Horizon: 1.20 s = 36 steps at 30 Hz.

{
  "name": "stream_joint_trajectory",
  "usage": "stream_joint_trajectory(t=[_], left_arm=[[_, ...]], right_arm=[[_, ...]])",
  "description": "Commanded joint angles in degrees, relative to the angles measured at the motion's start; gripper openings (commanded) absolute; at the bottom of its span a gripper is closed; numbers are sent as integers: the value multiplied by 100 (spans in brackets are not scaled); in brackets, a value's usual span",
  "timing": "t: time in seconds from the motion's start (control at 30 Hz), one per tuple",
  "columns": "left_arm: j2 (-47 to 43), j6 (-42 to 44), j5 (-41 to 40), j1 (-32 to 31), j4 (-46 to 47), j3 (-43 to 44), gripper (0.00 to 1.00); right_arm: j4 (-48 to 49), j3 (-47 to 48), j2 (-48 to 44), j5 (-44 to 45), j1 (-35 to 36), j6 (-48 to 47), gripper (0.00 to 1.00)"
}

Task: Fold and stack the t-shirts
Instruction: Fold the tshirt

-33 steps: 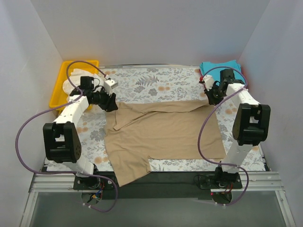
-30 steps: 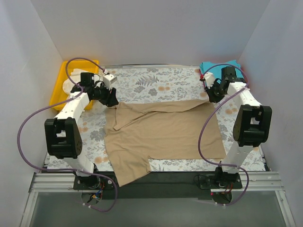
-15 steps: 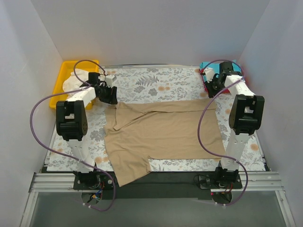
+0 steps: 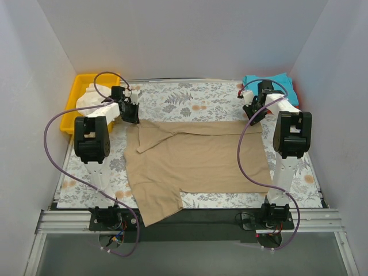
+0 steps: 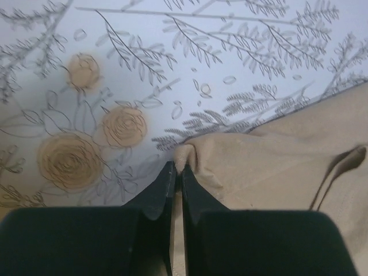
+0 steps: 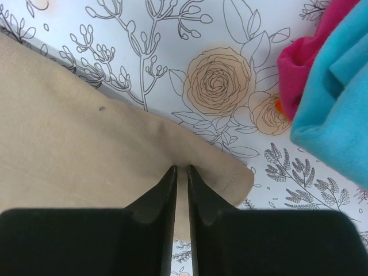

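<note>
Fold step, first fold of tan shirt [image 4: 195, 161]. Shirt lies flat on flowered cloth [image 4: 190, 100], middle of tabletop. My left hand [image 5: 177, 168] pressed together, pinching far left corner of shirt. My right hand [image 6: 181, 168] almost pressed together at far right corner; looks like it nips cloth, not fully sure. Teal shirt [image 4: 277, 82] sits far right. Next, I think: open both hands, let go of the corners, keep edge even.

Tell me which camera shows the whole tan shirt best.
The top external view: the tan shirt lies spread across the floral cloth, almost whole. The left wrist view shows only one bunched corner at the left gripper; the right wrist view only a hemmed corner near the teal shirt.
</note>
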Motion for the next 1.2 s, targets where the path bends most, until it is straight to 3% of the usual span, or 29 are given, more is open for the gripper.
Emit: stream_joint_trajectory(t=[0.0,0.1,0.27,0.37,0.5,0.6,0.77,1.17], left_arm=[[185,-30,-468,47,264,533,0],[361,-56,-407,47,212,981,0],[-216,4,471,47,-70,975,27],[-780,171,1069,47,-114,641,43],[-1431,399,1308,-128,-123,148,46],[-1485,471,1185,-471,-202,-20,39],[-888,207,834,-989,-175,234,34],[-140,31,209,-1342,-131,402,43]], right_arm=[[121,84,293,486,-3,225,17],[113,330,355,373,5,339,17],[7,357,-321,-723,14,445,30],[-19,226,-769,-920,304,471,32],[-46,23,-1016,-929,383,559,31],[-72,-64,-1025,-867,392,577,26],[-90,-161,-1043,-850,383,665,23],[-160,-258,-1140,-920,383,647,23]])
